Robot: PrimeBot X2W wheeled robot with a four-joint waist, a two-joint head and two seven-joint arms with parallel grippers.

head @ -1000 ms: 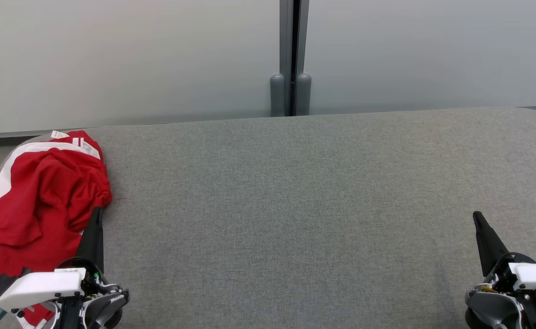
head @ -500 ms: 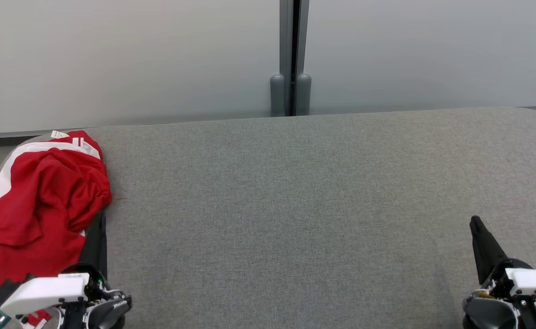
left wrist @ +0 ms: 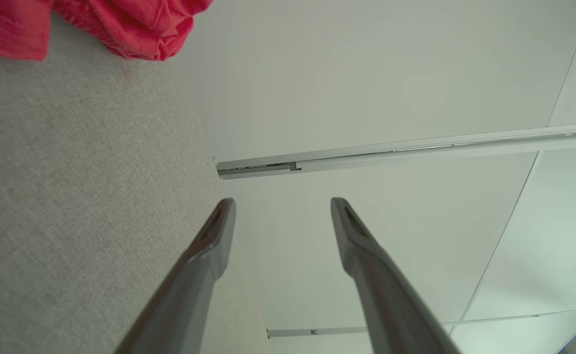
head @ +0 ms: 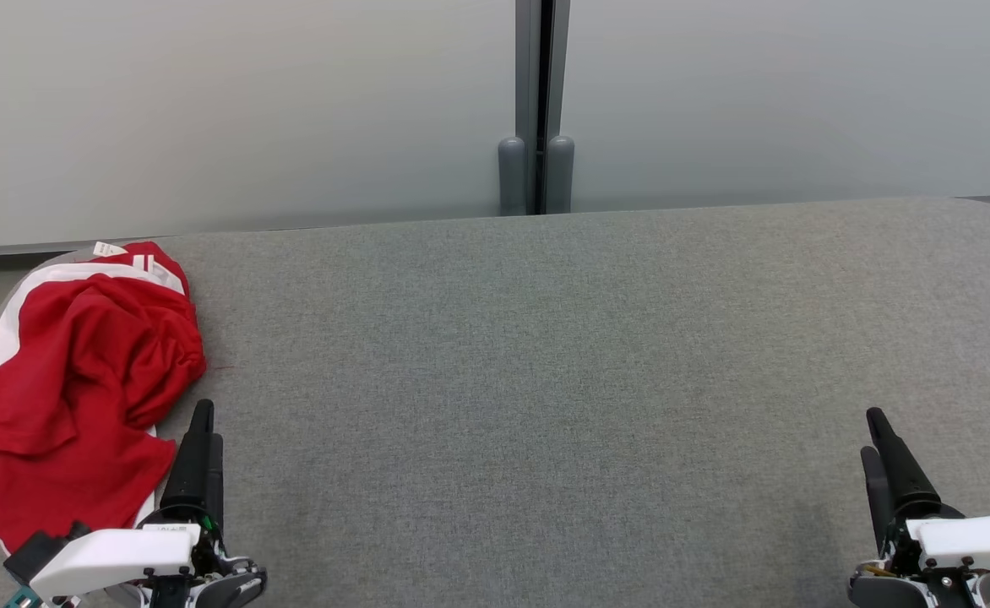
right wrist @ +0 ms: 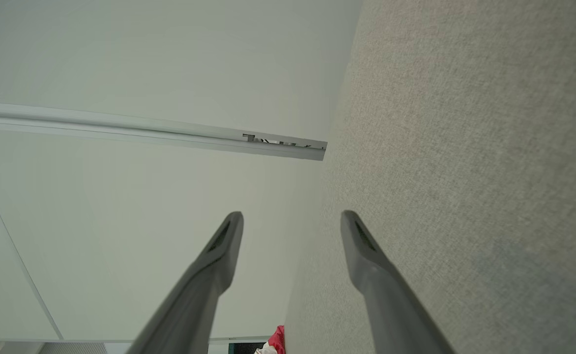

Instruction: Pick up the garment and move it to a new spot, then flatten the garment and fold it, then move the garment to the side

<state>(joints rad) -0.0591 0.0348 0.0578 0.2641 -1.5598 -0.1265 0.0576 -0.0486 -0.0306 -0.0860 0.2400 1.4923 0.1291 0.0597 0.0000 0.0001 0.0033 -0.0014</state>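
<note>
The garment (head: 73,388) is red with white stripes and lies crumpled in a heap at the left end of the grey table (head: 546,355). Its red folds (left wrist: 121,24) show at the top left of the left wrist view. My left gripper (head: 199,422) stands just right of the heap's near edge, open, with nothing between its fingers (left wrist: 214,236). Far off at the lower right, my right gripper (head: 873,431) is open and empty too, its fingers (right wrist: 361,246) spread over bare table. A red scrap of the garment (right wrist: 278,339) shows at the bottom of the right wrist view.
A pale frosted wall with a dark vertical post (head: 537,110) runs along the table's far edge. The table's corners are rounded, and the garment hangs close to the left edge.
Both grippers have gone from shut to open. Each has drawn back slightly toward the near edge, and the left one has shifted a little right, off the garment's edge.
</note>
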